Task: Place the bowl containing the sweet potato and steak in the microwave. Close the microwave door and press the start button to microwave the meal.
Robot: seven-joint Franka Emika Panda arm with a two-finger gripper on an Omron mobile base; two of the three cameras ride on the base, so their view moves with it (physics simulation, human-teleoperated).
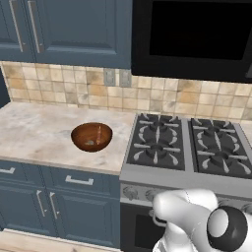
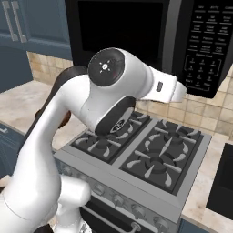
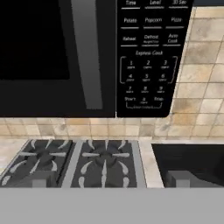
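Observation:
A round reddish-brown wooden bowl sits on the counter left of the stove. Its contents are too small to tell, so I cannot make out the sweet potato or the steak. The black microwave hangs above the stove. Its door looks shut, with the long handle beside the keypad. My gripper is raised in front of the microwave and faces the handle and keypad. It is open, the fingertips wide apart with nothing between them. It is far from the bowl.
A gas stove with black grates stands under the microwave. Blue cabinets hang to the upper left. A dark sink is set into the counter right of the stove. My arm blocks much of the right base view.

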